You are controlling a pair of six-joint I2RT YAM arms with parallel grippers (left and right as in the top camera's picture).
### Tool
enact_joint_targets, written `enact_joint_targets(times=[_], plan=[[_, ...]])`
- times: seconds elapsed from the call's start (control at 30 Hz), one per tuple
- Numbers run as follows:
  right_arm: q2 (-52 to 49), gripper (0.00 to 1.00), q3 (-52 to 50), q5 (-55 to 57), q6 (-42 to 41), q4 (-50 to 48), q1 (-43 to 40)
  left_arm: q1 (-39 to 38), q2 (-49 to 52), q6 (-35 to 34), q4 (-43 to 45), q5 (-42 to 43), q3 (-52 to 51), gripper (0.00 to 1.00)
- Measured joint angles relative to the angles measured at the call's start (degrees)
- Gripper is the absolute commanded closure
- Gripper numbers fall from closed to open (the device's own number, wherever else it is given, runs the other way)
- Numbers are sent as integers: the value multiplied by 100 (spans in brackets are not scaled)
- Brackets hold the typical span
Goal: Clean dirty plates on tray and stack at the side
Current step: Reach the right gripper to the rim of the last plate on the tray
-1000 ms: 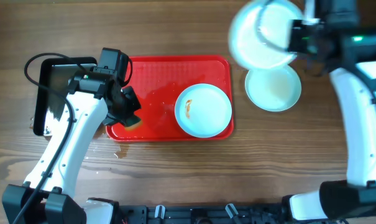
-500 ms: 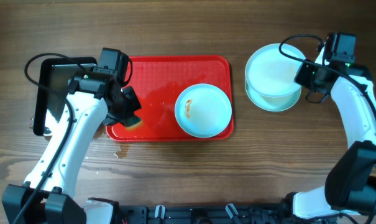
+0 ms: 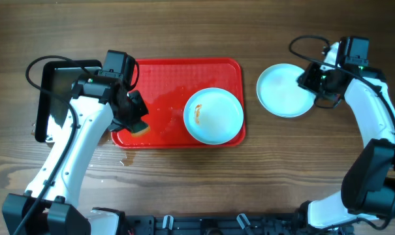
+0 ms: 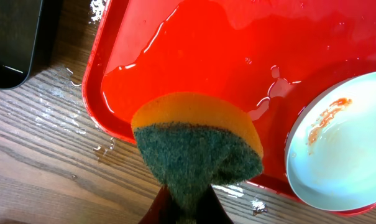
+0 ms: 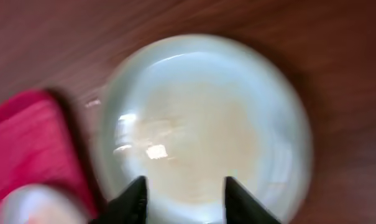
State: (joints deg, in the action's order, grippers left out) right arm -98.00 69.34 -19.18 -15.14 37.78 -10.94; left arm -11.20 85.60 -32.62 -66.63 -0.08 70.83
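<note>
1. Since the earlier frame the right arm has brought its plate down from high over the far edge of the table onto the side stack (image 3: 285, 90). The right gripper (image 5: 183, 190) now sits at the stack's right rim, fingers parted with nothing between them. The left arm, tray and remaining plate have not shifted.
2. The tray (image 3: 171, 75) lies mid-table with a film of water on it. It carries one plate, at its near right corner.
3. The black tray (image 3: 57, 85) sits left of the red one. The left arm covers part of it, so we cannot see what is in it.
4. The stack stands on bare wood just beside the tray's right edge, not touching it, which we take to be the set-down spot for cleaned plates. From overhead it reads as a single disc, so we cannot count the plates. The right wrist view is motion-blurred.
5. The dirty plate (image 3: 214, 115) lies flat on the tray. We judge it is the only one left to clean.
6. The left gripper (image 4: 183, 208) is clamped on the sponge (image 4: 197, 146), green face up, over the tray's near left corner and well clear of the plate. It is probably held ready to scrub. It hangs clear of the tray, and the fingers are nearly cut off by the frame.
7. The smear (image 4: 327, 115) is orange-brown, on the inner left of the dirty plate.
</note>
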Motion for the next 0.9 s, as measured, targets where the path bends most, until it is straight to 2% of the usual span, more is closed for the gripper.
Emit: enact_joint_targets(times=[0.07,0.17,0.27,0.33,0.47,0.57,0.63,0.67,0.73,0.9], plan=[[-2,60,0,-678,24,81,111,0,0,0,4,0,0,96],[-7,46,0,-907,48,323,614,0,0,0,46,4,0,96],[-7,37,0,-621,98,564,1438,0,0,0,63,9,0,96],[-7,36,0,-181,52,796,2197,0,0,0,63,22,0,96],[-37,26,-2,389,-238,957,2892,0,0,0,66,24,0,96],[-61,23,-79,695,-496,966,3141,0,0,0,66,24,0,96],[-142,24,-118,907,-684,975,3250,0,0,0,63,24,0,96],[-186,33,-131,951,-743,966,3274,0,0,0,61,24,0,96],[-304,61,-151,1054,-870,911,3311,0,0,0,61,24,0,96],[-516,64,-151,1158,-973,678,3314,0,0,0,68,24,0,96]])
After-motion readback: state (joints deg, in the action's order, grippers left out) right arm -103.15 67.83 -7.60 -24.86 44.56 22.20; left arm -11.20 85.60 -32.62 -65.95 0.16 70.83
